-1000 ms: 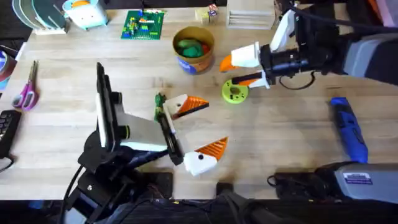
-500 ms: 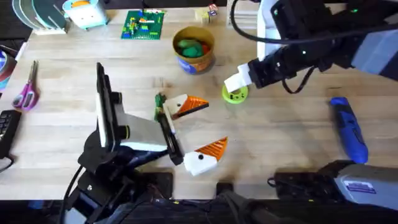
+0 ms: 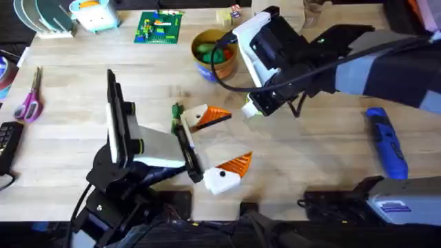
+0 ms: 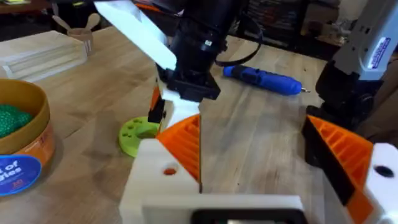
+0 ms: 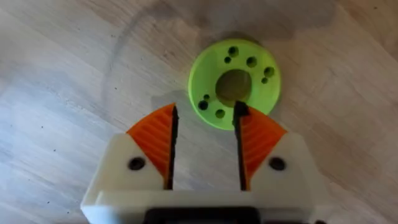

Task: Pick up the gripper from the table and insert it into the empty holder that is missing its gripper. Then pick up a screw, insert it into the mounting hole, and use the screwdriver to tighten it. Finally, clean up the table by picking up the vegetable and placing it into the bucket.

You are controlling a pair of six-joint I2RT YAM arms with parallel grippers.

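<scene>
My right gripper points down just over a lime-green disc, its orange pads open with nothing between them. From the left wrist it shows as the right gripper above the disc. My left gripper is held above the table, wide open and empty, both white mounts tipped in orange. A small dark-green vegetable lies by its far finger. The tan bucket holds green and red toy foods. The blue screwdriver lies at the right. The loose gripper, holder and screw are out of view.
A green brick plate, wooden blocks and a wooden box stand along the back edge. Scissors lie at the far left. The right arm's base sits near the front right corner, close to the screwdriver.
The right arm swung left and turned its gripper from level to pointing down over the lime-green disc, which it now covers from above. The left arm has not moved.
</scene>
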